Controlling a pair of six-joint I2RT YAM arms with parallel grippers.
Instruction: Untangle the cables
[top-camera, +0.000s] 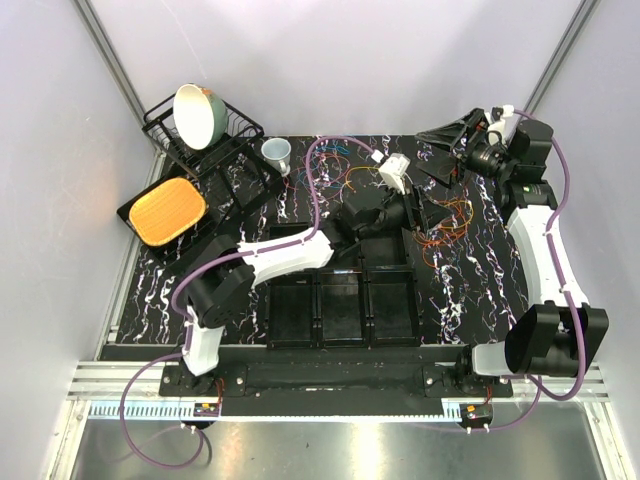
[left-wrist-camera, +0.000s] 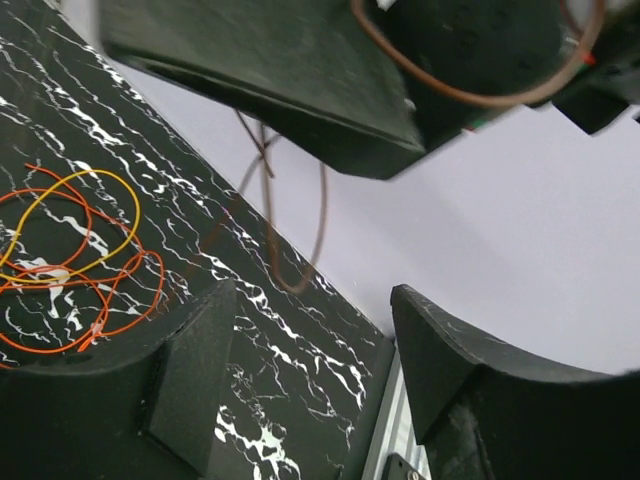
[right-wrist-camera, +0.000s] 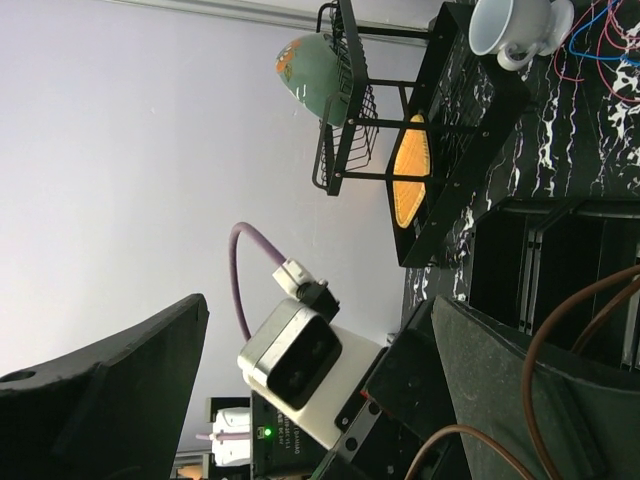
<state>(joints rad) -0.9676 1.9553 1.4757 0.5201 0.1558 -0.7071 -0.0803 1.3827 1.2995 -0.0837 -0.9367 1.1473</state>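
Observation:
The cables lie in two loose tangles on the black marbled table (top-camera: 470, 290). Orange, yellow and brown loops (top-camera: 450, 225) are at centre right, and red, blue and purple ones (top-camera: 340, 165) are at the back. My left gripper (top-camera: 420, 213) is open and empty high above the orange loops, which show in the left wrist view (left-wrist-camera: 70, 260). My right gripper (top-camera: 445, 150) is open and held above the table, facing the left wrist. A brown wire (left-wrist-camera: 300, 230) hangs from its finger (left-wrist-camera: 300, 90) and also crosses that finger in the right wrist view (right-wrist-camera: 560, 370).
A dish rack (top-camera: 225, 135) holding a green bowl (top-camera: 198, 115) stands at the back left, with a white cup (top-camera: 277, 153) beside it. A black tray (top-camera: 135, 215) carries an orange-yellow pad (top-camera: 168, 210). Black bins (top-camera: 340, 300) sit at front centre.

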